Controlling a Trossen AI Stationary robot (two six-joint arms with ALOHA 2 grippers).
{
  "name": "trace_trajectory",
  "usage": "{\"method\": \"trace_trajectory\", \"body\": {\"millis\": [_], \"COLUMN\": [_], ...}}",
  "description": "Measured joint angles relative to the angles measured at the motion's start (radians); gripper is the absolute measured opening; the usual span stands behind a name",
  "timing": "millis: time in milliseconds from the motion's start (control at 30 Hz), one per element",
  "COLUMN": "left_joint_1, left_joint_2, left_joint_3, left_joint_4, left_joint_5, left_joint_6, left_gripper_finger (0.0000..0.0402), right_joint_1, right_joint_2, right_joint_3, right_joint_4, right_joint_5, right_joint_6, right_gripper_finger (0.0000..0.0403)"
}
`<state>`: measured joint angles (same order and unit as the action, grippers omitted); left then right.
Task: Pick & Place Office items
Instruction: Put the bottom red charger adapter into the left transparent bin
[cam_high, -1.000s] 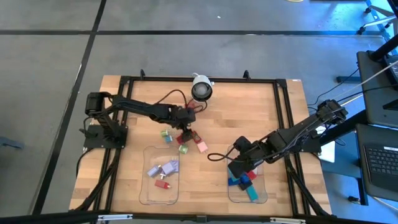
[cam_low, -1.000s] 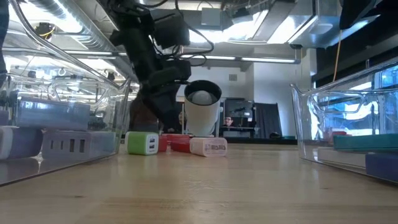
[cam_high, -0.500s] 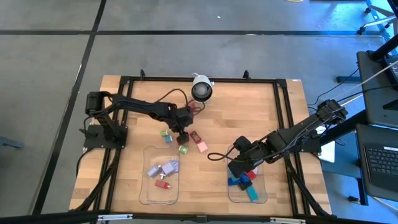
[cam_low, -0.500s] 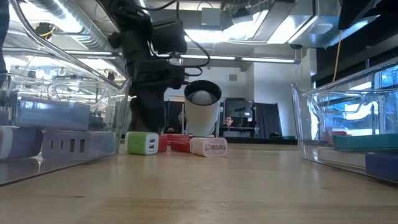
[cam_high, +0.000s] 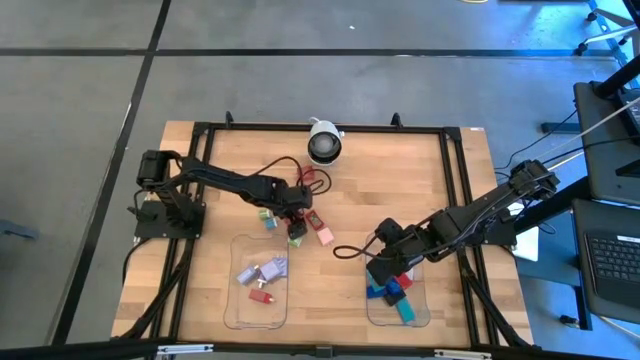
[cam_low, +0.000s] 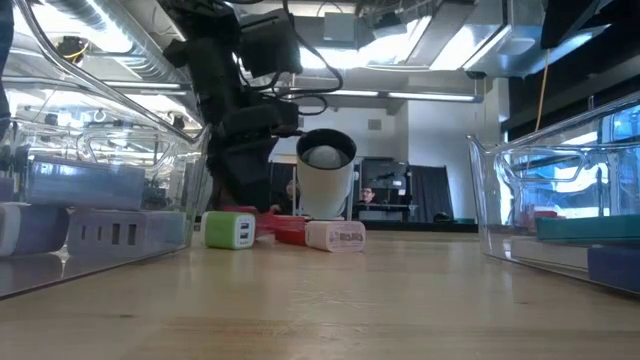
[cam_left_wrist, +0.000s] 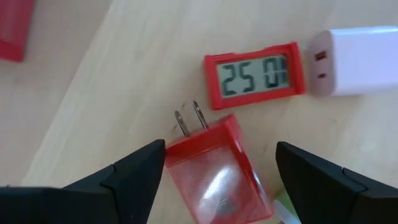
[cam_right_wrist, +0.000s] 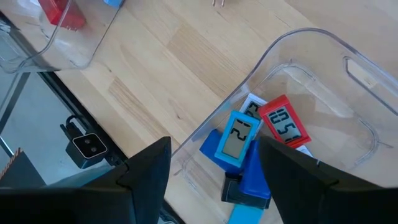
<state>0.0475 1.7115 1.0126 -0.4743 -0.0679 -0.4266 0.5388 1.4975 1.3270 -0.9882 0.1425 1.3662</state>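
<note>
A wooden table (cam_high: 400, 190) carried two clear trays and scattered office items.
The left gripper (cam_left_wrist: 219, 167) stood wide apart over one red plug adapter (cam_left_wrist: 217, 171), beside one red digital clock (cam_left_wrist: 255, 74) and one pink charger (cam_left_wrist: 357, 61); the right gripper (cam_right_wrist: 214, 163) hung open above the right tray (cam_right_wrist: 323, 59), not gripping its three clocks.

From my left wrist camera, the red plug block (cam_left_wrist: 221, 168) ran off the frame's bottom edge, and the pink charger (cam_left_wrist: 357, 61) was cut at the side. Overhead, the left tool (cam_high: 297, 212) hid items beneath it.
</note>
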Motion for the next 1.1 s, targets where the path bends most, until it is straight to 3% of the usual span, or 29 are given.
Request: {"method": "trace_trajectory", "body": {"millis": [433,700,900,1100], "left_joint_1": [-0.009,0.004,0.027,0.044], "left_joint_2": [0.089,0.08,0.07,0.062], "left_joint_3": [0.001,0.001,-0.002,-0.002], "left_joint_4": [0.0,-0.008,-0.037,-0.042], "left_joint_5": [-0.02,-0.011,-0.01,0.043], "left_joint_6": [-0.114,-0.134,-0.138,-0.14], "left_gripper_finger": [0.0304,0.0294,0.0245,0.0157], "right_joint_1": [0.0,0.0,0.0,0.0], "right_joint_2": [0.0,0.0,0.0,0.0], "right_joint_3": [0.0,0.0,0.0,0.0], "right_joint_4": [0.004,0.004,0.005,0.004], "right_joint_5": [0.0,0.0,0.0,0.0], "right_joint_6": [-0.007,-0.017,-0.018,-0.025], "right_gripper_finger": [0.0245,0.0245,0.0245,0.0245]}}
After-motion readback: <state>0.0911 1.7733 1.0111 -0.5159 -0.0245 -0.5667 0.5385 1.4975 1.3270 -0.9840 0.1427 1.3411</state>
